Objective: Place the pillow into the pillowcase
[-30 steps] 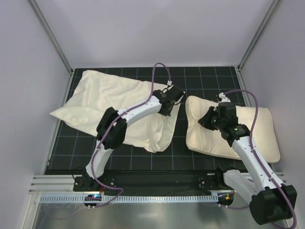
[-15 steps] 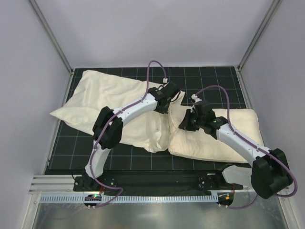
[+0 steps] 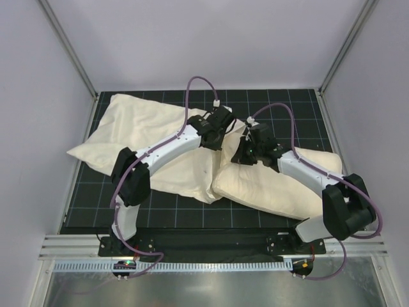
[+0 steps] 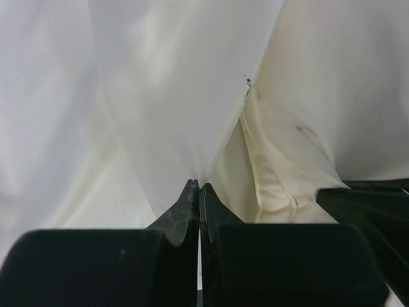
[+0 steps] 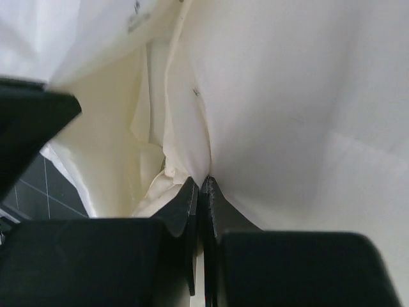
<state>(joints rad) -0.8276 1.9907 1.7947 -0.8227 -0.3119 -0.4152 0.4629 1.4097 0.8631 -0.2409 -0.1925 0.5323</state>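
Note:
The pillowcase (image 3: 144, 128), a limp cream sack, lies across the left of the black grid mat (image 3: 287, 102). My left gripper (image 3: 220, 130) is shut on the cloth at its right, open end; in the left wrist view the jaws (image 4: 197, 183) pinch a raised fold of thin white cloth (image 4: 172, 96). The puffy pillow (image 3: 281, 188) lies at the right, its left end against the pillowcase's mouth. My right gripper (image 3: 245, 152) is shut on that end; the right wrist view shows the tips (image 5: 199, 180) pinching the pillow's cloth (image 5: 287, 96). The logo and tag are hidden.
Pale walls with metal posts close in the mat on the left, back and right. A slotted aluminium rail (image 3: 211, 265) runs along the near edge by the arm bases. The purple cables (image 3: 192, 96) loop above both wrists.
My right gripper has dragged the pillow left, from the right side of the mat up to the pillowcase's open end. My left gripper shifted slightly left and back with the cloth.

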